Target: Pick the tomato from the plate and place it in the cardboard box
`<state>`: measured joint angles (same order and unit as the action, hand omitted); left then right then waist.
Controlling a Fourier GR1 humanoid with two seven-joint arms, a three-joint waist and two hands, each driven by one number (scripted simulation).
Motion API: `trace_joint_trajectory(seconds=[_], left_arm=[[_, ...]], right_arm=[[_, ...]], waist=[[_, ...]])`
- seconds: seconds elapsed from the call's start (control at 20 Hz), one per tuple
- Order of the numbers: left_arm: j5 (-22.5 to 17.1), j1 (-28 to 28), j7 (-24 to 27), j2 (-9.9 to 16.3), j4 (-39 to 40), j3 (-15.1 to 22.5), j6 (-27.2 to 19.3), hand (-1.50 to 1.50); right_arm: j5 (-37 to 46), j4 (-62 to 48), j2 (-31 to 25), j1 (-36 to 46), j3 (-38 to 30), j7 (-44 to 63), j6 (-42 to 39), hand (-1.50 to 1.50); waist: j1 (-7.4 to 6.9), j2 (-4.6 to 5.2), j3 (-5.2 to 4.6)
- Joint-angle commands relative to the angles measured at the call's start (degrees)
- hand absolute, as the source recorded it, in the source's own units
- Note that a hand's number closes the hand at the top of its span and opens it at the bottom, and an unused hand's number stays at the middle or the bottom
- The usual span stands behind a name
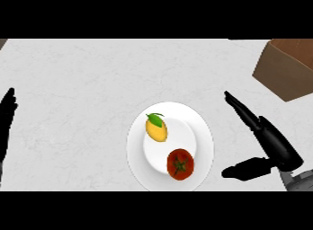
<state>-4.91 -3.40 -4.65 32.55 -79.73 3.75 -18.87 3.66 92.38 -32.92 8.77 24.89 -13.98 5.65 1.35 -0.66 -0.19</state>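
Note:
A red tomato (180,164) with a green stem lies on the near part of a white plate (198,126) in the middle of the counter. A yellow fruit (156,128) with a green leaf lies on the same plate, farther back. My right hand (273,144) is open just right of the plate, fingers straight and pointing away, thumb spread toward the tomato without touching it. The cardboard box (293,67) stands at the far right corner, partly cut off by the view's edge. My left hand (0,128) rests open at the left edge.
The counter top (86,81) is pale marble. A dark strip shows at its far left corner.

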Motion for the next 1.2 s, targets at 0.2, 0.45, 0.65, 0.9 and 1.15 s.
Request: trace_joint_trajectory(seconds=[0.2, 0.45, 0.65, 0.9, 1.15], left_arm=[[2.8, 1.0, 2.7, -0.5, 2.5, 0.8, 1.6, 0.0], [4.2, -3.2, 1.1, -1.1, 4.8, 0.6, 2.1, 0.0], [2.6, -2.0, -0.1, 2.1, 3.1, -1.6, 4.2, 0.0], [5.5, -1.4, 3.2, -2.9, 6.7, 0.9, 1.5, 0.0], [5.3, -4.5, 0.9, -1.5, 6.0, -0.4, 3.3, 0.0]], right_arm=[[-0.4, -11.9, 6.8, -9.0, 0.4, -31.3, 1.7, -1.5], [13.5, -1.5, 0.8, -6.1, 0.5, -17.8, 8.3, -1.5], [23.0, 3.7, -6.5, -6.6, 4.2, -6.3, 4.9, -1.5], [28.9, 11.8, -8.3, -1.0, 8.3, 10.9, -6.6, -1.5], [35.7, 11.7, -3.1, 3.8, 14.9, 24.1, -16.2, -1.5]], waist=[[-1.53, 0.82, 0.29], [-0.75, 0.59, 0.12], [-1.08, 0.28, 0.04], [-1.01, 0.47, -0.05], [-1.52, 0.62, 0.09]])
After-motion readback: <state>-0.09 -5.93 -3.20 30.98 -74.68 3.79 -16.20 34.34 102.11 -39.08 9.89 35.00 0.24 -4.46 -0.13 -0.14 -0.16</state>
